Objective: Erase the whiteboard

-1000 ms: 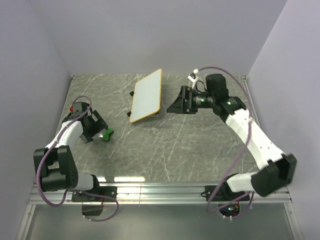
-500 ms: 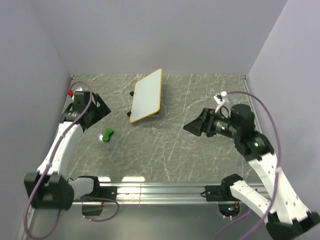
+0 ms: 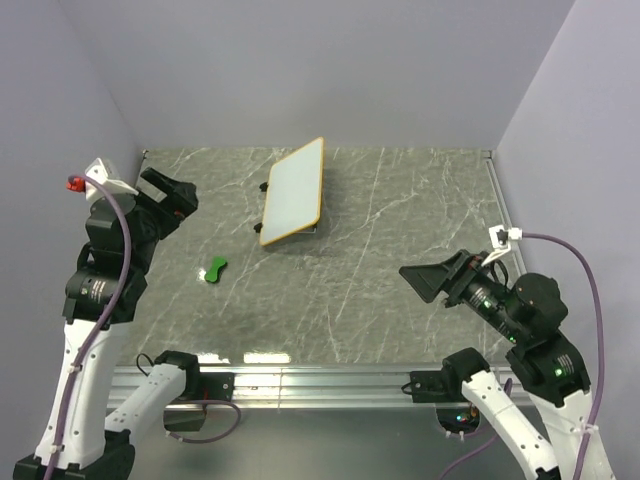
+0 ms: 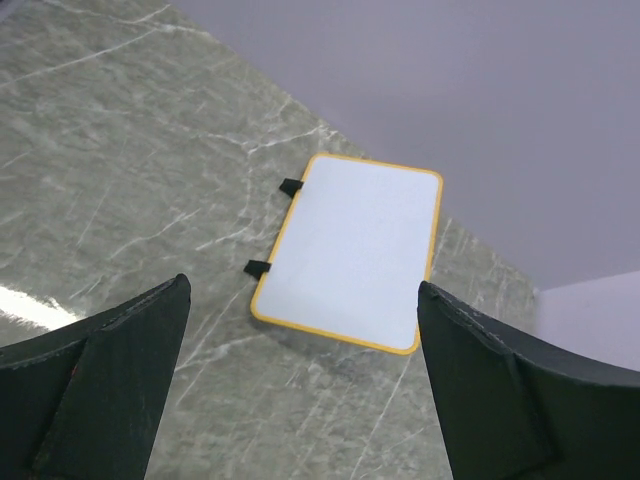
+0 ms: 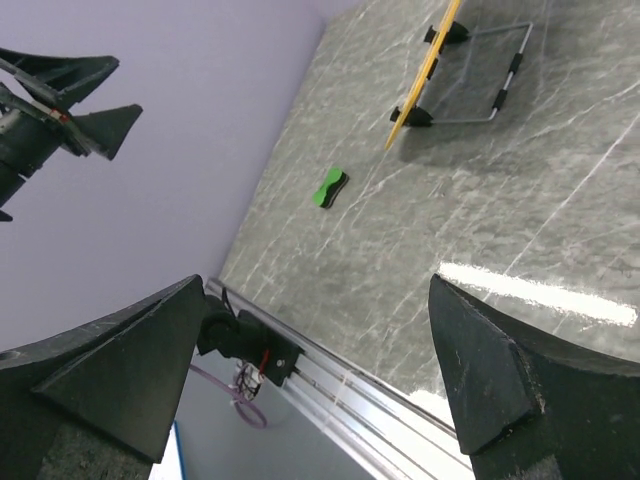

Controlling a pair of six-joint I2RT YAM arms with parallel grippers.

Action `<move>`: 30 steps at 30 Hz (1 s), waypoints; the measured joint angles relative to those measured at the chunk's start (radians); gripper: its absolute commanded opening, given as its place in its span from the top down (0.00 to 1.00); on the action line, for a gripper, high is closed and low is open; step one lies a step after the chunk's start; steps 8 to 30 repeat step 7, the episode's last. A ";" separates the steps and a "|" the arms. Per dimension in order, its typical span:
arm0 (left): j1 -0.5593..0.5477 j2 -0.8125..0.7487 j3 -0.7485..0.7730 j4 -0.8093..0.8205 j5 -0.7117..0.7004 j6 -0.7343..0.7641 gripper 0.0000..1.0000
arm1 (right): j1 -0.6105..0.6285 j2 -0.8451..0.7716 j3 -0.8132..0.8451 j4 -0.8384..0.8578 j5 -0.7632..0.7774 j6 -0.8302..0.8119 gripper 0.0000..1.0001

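Observation:
The whiteboard (image 3: 294, 191), blank white with an orange-tan frame and small black feet, stands tilted on a wire stand at the table's back middle. It shows face-on in the left wrist view (image 4: 355, 250) and edge-on in the right wrist view (image 5: 428, 72). A small green eraser (image 3: 213, 269) lies on the table left of the board, also in the right wrist view (image 5: 329, 187). My left gripper (image 3: 168, 197) is open and empty, raised high at the left. My right gripper (image 3: 430, 279) is open and empty, raised at the near right.
The grey marble table (image 3: 380, 260) is walled by lilac panels at the back and sides. A metal rail (image 3: 320, 382) runs along the near edge, with both arm bases on it. The left arm base and cable show in the right wrist view (image 5: 245, 345).
Both arms have pulled back and up from the table. The left gripper rose away from the green eraser, which stays lying there. The right gripper withdrew from the board toward the near right.

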 measured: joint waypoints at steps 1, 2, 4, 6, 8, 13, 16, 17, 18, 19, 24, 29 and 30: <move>0.000 -0.002 0.000 -0.011 -0.004 -0.001 0.01 | 0.000 -0.017 -0.004 -0.006 0.005 0.001 0.00; 0.000 -0.005 0.000 -0.026 -0.010 -0.001 0.01 | 0.000 -0.030 -0.006 -0.016 0.011 0.002 0.00; 0.000 -0.009 0.000 -0.053 -0.023 -0.001 0.01 | 0.000 -0.048 -0.003 -0.040 0.027 -0.001 0.00; 0.000 -0.010 0.000 -0.067 -0.037 0.001 0.01 | 0.000 -0.053 -0.002 -0.050 0.034 -0.016 0.00; 0.000 -0.010 0.000 -0.068 -0.040 0.003 0.01 | 0.000 -0.053 -0.002 -0.052 0.034 -0.030 0.00; 0.000 -0.010 0.000 -0.068 -0.040 0.003 0.01 | 0.000 -0.053 -0.002 -0.052 0.034 -0.030 0.00; 0.000 -0.010 0.000 -0.068 -0.040 0.003 0.01 | 0.000 -0.053 -0.002 -0.052 0.034 -0.030 0.00; 0.000 -0.010 0.000 -0.068 -0.040 0.003 0.01 | 0.000 -0.053 -0.002 -0.052 0.034 -0.030 0.00; 0.000 -0.010 0.000 -0.068 -0.040 0.003 0.01 | 0.000 -0.053 -0.002 -0.052 0.034 -0.030 0.00; 0.000 -0.010 0.000 -0.068 -0.040 0.003 0.01 | 0.000 -0.053 -0.002 -0.052 0.034 -0.030 0.00; 0.000 -0.010 0.000 -0.068 -0.040 0.003 0.01 | 0.000 -0.053 -0.002 -0.052 0.034 -0.030 0.00; 0.000 -0.010 0.000 -0.068 -0.040 0.003 0.01 | 0.000 -0.053 -0.002 -0.052 0.034 -0.030 0.00; 0.000 -0.010 0.000 -0.068 -0.040 0.003 0.01 | 0.000 -0.053 -0.002 -0.052 0.034 -0.030 0.00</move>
